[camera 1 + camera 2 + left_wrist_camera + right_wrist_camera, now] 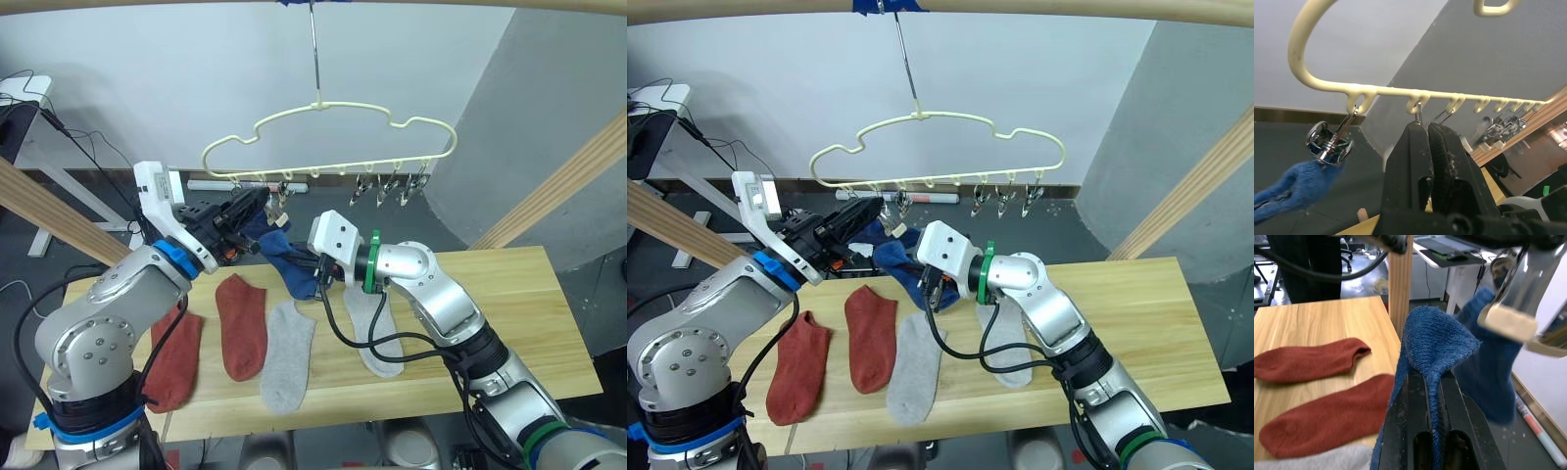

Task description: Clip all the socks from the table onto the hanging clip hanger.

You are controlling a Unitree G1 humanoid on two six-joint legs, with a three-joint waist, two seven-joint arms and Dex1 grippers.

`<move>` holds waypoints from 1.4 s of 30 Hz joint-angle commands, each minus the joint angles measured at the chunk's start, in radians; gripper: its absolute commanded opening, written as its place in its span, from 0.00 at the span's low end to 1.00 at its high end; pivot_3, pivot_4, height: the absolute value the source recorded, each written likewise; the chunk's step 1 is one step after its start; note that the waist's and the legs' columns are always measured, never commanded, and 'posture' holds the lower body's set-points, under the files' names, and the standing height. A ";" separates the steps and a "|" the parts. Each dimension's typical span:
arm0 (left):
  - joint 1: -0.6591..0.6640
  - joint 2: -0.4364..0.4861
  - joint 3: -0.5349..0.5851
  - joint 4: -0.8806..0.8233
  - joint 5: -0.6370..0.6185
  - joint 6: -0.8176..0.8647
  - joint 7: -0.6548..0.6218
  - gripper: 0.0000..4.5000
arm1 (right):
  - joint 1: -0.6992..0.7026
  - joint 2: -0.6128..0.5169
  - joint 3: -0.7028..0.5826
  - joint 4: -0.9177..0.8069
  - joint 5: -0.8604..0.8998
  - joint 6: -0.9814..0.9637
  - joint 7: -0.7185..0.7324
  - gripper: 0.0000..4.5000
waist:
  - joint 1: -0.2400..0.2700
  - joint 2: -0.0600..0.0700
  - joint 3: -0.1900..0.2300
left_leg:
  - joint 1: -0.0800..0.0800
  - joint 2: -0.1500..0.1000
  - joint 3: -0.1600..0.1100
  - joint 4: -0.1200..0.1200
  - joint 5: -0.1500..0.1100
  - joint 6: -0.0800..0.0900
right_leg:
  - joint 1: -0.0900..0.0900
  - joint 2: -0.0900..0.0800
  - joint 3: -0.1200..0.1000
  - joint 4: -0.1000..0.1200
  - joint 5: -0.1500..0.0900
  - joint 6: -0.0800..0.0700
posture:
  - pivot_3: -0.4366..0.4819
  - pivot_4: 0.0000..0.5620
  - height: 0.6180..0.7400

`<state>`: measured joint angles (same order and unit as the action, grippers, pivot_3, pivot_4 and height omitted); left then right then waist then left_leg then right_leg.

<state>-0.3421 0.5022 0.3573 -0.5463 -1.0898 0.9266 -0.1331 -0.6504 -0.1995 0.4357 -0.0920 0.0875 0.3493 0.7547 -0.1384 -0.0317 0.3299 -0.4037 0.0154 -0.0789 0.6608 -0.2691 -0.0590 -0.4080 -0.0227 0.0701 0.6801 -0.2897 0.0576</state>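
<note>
- The clip hanger (328, 137) hangs by its long hook in the upper middle of the frame, cream-yellow and wavy, with a row of small silver clips (390, 188) under its lower bar.
- One blue sock (1288, 188) already hangs from the leftmost clip (1330, 143); in the left wrist view it droops toward the lower left of the frame.
- The left gripper (257, 203) is raised to the left end of the hanger, just under the bar, by the clips there. Its jaws are pressed together, and whether they nip a clip cannot be told.
- The right gripper (933, 289) sits at centre frame, above the table's far edge, its jaws pinching a second blue sock (1436, 345) by a fold of knit that bulges above the fingertips.
- On the table (509, 294), lower left of the frame, lie two rust-red socks (242, 323) side by side.
- Just right of them lies a light grey sock (288, 357).
- Another grey sock (374, 328) lies under the right forearm, partly hidden by cables.
</note>
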 commanded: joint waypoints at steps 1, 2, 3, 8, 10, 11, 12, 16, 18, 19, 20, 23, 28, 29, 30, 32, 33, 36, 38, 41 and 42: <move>0.015 0.012 -0.001 -0.050 -0.024 -0.022 -0.003 0.00 | -0.024 0.020 -0.015 -0.002 -0.008 -0.040 -0.012 0.01 | 0.000 0.000 0.000 | 0.000 0.000 0.000 0.000 0.000 0.000 | 0.000 0.000 0.000 0.000 0.000 0.000 | 0.26 0.60 1.00; 0.019 0.013 -0.001 -0.050 -0.022 -0.024 -0.003 0.00 | -0.027 0.023 -0.021 0.003 -0.010 -0.043 -0.016 0.01 | 0.000 0.000 0.000 | 0.000 0.000 0.000 0.000 0.000 0.000 | 0.000 0.000 0.000 0.000 0.000 0.000 | 0.26 0.60 1.00; 0.021 0.014 -0.001 -0.050 -0.020 -0.027 -0.002 0.00 | -0.028 0.024 -0.025 0.007 -0.011 -0.045 -0.018 0.01 | 0.000 0.000 0.000 | 0.000 0.000 0.000 0.000 0.000 0.000 | 0.000 0.000 0.000 0.000 0.000 0.000 | 0.26 0.60 1.00; 0.033 0.018 -0.006 -0.053 -0.023 -0.032 -0.004 0.00 | -0.030 0.036 -0.039 0.023 -0.017 -0.063 -0.034 0.01 | 0.000 0.000 0.000 | 0.000 0.000 0.000 0.000 0.000 0.000 | 0.000 0.000 0.000 0.000 0.000 0.000 | 0.26 0.60 1.00; 0.037 0.019 -0.007 -0.053 -0.022 -0.035 -0.004 0.00 | -0.031 0.043 -0.043 0.023 -0.016 -0.067 -0.037 0.01 | 0.000 0.000 0.000 | 0.000 0.000 0.000 0.000 0.000 0.000 | 0.000 0.000 0.000 0.000 0.000 0.000 | 0.26 0.60 1.00; 0.039 0.019 -0.008 -0.052 -0.021 -0.036 -0.004 0.00 | -0.032 0.045 -0.043 0.023 -0.016 -0.068 -0.039 0.01 | 0.000 0.000 0.000 | 0.000 0.000 0.000 0.000 0.000 0.000 | 0.000 0.000 0.000 0.000 0.000 0.000 | 0.26 0.60 1.00; 0.040 0.020 -0.008 -0.053 -0.021 -0.037 -0.004 0.00 | -0.032 0.047 -0.044 0.022 -0.016 -0.069 -0.040 0.01 | 0.000 0.000 0.000 | 0.000 0.000 0.000 0.000 0.000 0.000 | 0.000 0.000 0.000 0.000 0.000 0.000 | 0.26 0.60 1.00; 0.047 0.023 -0.011 -0.052 -0.037 -0.032 -0.004 0.00 | -0.038 0.065 -0.043 0.017 -0.007 -0.060 -0.039 0.01 | 0.000 0.000 0.000 | 0.000 0.000 0.000 0.000 0.000 0.000 | 0.000 0.000 0.000 0.000 0.000 0.000 | 0.26 0.60 1.00; 0.054 0.031 -0.009 -0.048 -0.029 -0.039 -0.016 0.00 | -0.041 0.074 -0.040 0.017 -0.009 -0.054 -0.041 0.01 | 0.000 0.000 0.000 | 0.000 0.000 0.000 0.000 0.000 0.000 | 0.000 0.000 0.000 0.000 0.000 0.000 | 0.26 0.60 1.00; 0.058 0.035 -0.009 -0.046 -0.021 -0.041 -0.019 0.00 | -0.041 0.077 -0.040 0.018 -0.009 -0.052 -0.042 0.01 | 0.000 0.000 0.000 | 0.000 0.000 0.000 0.000 0.000 0.000 | 0.000 0.000 0.000 0.000 0.000 0.000 | 0.26 0.60 1.00; 0.062 0.044 -0.012 -0.047 -0.011 -0.047 -0.032 0.06 | -0.041 0.079 -0.039 0.016 -0.006 -0.047 -0.039 0.00 | 0.000 0.000 0.000 | 0.000 0.000 0.000 0.000 0.000 0.000 | 0.000 0.000 0.000 0.000 0.000 0.000 | 0.26 0.60 1.00; 0.074 0.056 -0.016 -0.050 -0.015 -0.056 -0.042 0.25 | -0.038 0.082 -0.041 0.015 -0.002 -0.034 -0.033 0.00 | 0.000 0.000 0.000 | 0.000 0.000 0.000 0.000 0.000 0.000 | -0.001 0.000 0.000 0.000 0.000 0.000 | 0.26 0.60 1.00; 0.100 0.083 -0.020 -0.063 0.017 -0.077 -0.066 0.58 | -0.033 0.078 -0.038 0.012 0.000 -0.008 -0.029 0.24 | -0.001 0.000 0.000 | 0.000 0.000 0.000 0.000 0.000 0.000 | -0.001 0.000 0.000 0.000 0.000 0.000 | 0.26 0.60 1.00; 0.105 0.087 -0.023 -0.066 0.025 -0.082 -0.072 0.64 | -0.032 0.075 -0.036 0.012 -0.002 -0.007 -0.027 0.32 | -0.001 0.001 0.000 | 0.000 0.001 0.000 -0.001 0.000 0.000 | -0.001 0.000 0.001 0.000 0.000 0.000 | 0.27 0.59 1.00; 0.110 0.088 -0.024 -0.068 0.033 -0.088 -0.074 0.70 | -0.029 0.062 -0.024 0.009 -0.010 -0.002 -0.016 0.39 | 0.000 0.001 0.000 | 0.000 0.000 0.000 -0.001 0.000 0.000 | -0.001 0.000 0.001 0.000 0.000 0.000 | 0.27 0.59 1.00; 0.123 0.098 -0.035 -0.079 0.070 -0.108 -0.087 0.83 | -0.015 0.033 -0.007 -0.009 -0.019 0.008 0.006 0.48 | 0.000 0.001 0.000 | 0.000 0.000 0.000 -0.001 0.000 0.000 | -0.001 0.000 0.001 0.000 0.000 0.000 | 0.27 0.59 1.00; 0.131 0.099 -0.040 -0.085 0.084 -0.118 -0.092 0.90 | -0.005 0.017 -0.001 -0.023 -0.024 0.008 0.014 0.48 | 0.000 0.001 0.000 | 0.000 0.000 0.000 -0.001 0.000 0.000 | -0.001 0.000 0.001 0.000 0.000 0.000 | 0.27 0.59 1.00; 0.150 0.099 -0.061 -0.101 0.129 -0.148 -0.109 0.99 | 0.030 -0.023 -0.014 -0.081 -0.013 0.025 0.024 0.48 | 0.000 0.001 0.000 | 0.000 0.000 0.001 -0.001 0.000 0.000 | -0.001 0.000 0.001 0.000 0.000 0.000 | 0.26 0.59 1.00; 0.165 0.106 -0.095 -0.119 0.213 -0.204 -0.134 0.99 | 0.073 -0.077 -0.036 -0.169 0.009 0.056 0.047 0.48 | 0.002 0.001 0.001 | -0.001 0.000 0.000 -0.001 0.000 0.000 | -0.002 0.000 0.001 0.000 0.000 0.000 | 0.26 0.59 1.00; 0.180 0.081 -0.147 -0.140 0.343 -0.301 -0.133 0.99 | 0.125 -0.150 -0.081 -0.303 0.059 0.127 0.070 0.48 | 0.002 0.001 0.001 | -0.003 0.000 0.000 -0.001 0.000 0.000 | -0.003 -0.001 0.000 -0.001 0.000 0.000 | 0.26 0.59 1.00; 0.181 0.068 -0.169 -0.140 0.389 -0.339 -0.132 0.99 | 0.139 -0.175 -0.102 -0.342 0.080 0.146 0.077 0.48 | 0.002 0.001 0.001 | -0.004 -0.001 0.000 -0.001 0.000 0.000 | -0.003 -0.001 0.000 -0.001 0.000 0.000 | 0.24 0.59 1.00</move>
<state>-0.1655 0.5817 0.2133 -0.6380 -0.7777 0.6650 -0.2600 -0.5201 -0.3592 0.3801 -0.3293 0.1191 0.4671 0.8111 -0.1363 -0.0307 0.3305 -0.4073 0.0147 -0.0787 0.6602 -0.2692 -0.0590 -0.4113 -0.0241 0.0706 0.6792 -0.2897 0.0575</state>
